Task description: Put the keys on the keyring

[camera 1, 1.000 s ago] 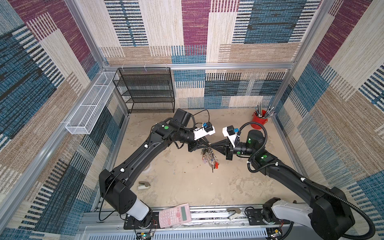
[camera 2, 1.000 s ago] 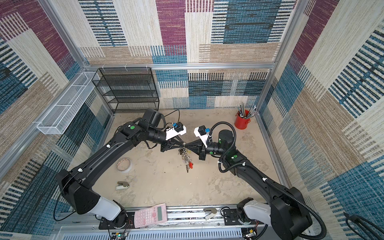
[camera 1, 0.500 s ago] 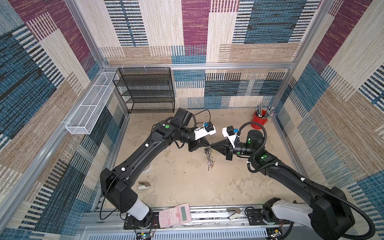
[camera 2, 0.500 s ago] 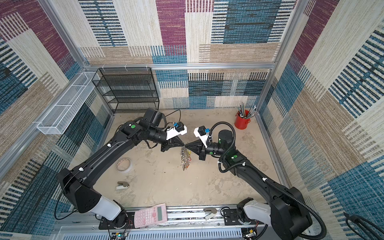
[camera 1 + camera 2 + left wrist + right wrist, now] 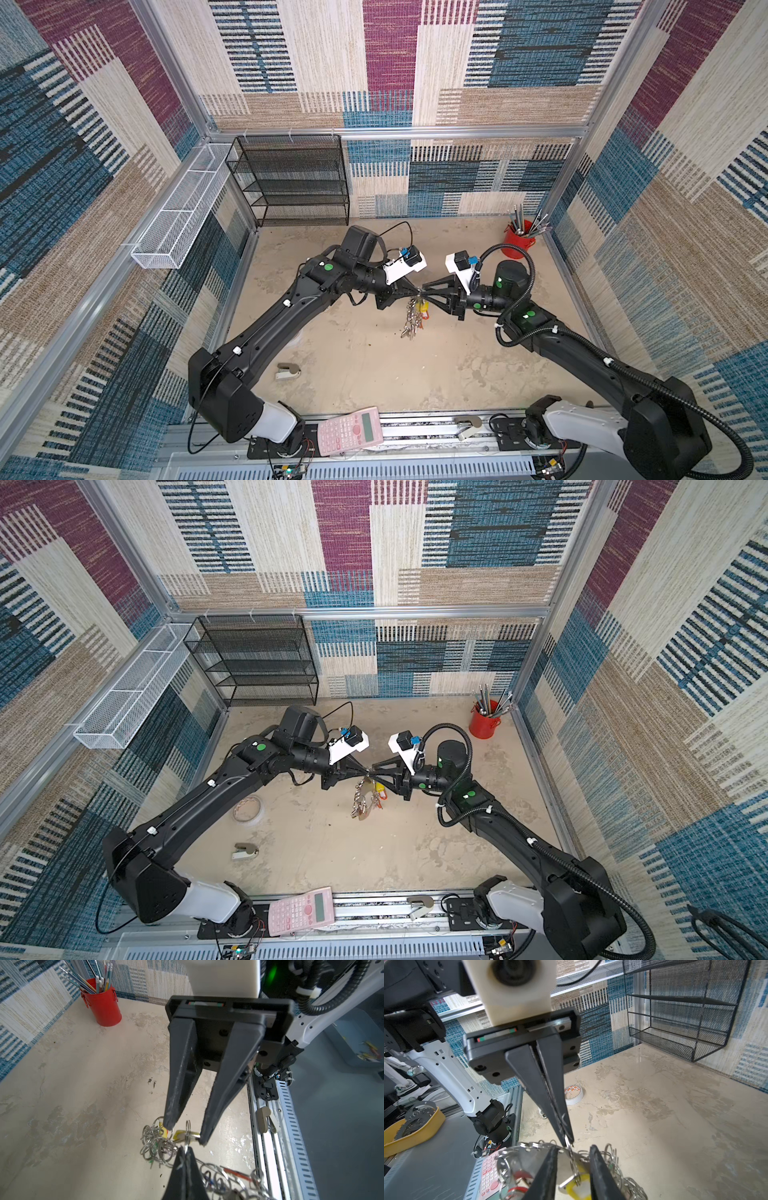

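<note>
The keys (image 5: 581, 1190), a small silver ring carrying a yellow-tagged key, hang in the air at mid-table where both grippers meet tip to tip. My left gripper (image 5: 185, 1149) is shut on that small ring (image 5: 187, 1134). The keyring (image 5: 519, 1157), a flat grey plate hung with many silver rings and coloured tags, dangles below it in both top views (image 5: 411, 320) (image 5: 361, 802). My right gripper (image 5: 573, 1150) stands open, its fingers (image 5: 218, 1105) either side of the yellow tag (image 5: 179, 1134) without gripping it. In a top view the left gripper (image 5: 417, 298) and right gripper (image 5: 427, 297) almost touch.
A red cup of pencils (image 5: 519, 239) stands at the back right, a black mesh shelf (image 5: 299, 183) at the back left, a white wire basket (image 5: 178, 216) on the left wall. A tape roll (image 5: 248, 809), a stapler (image 5: 287, 371) and a pink calculator (image 5: 351, 428) lie nearer the front.
My right gripper has gone from shut to open. The left gripper closed fully about a second ago and has stayed shut. The hanging bundle has swung slightly.
</note>
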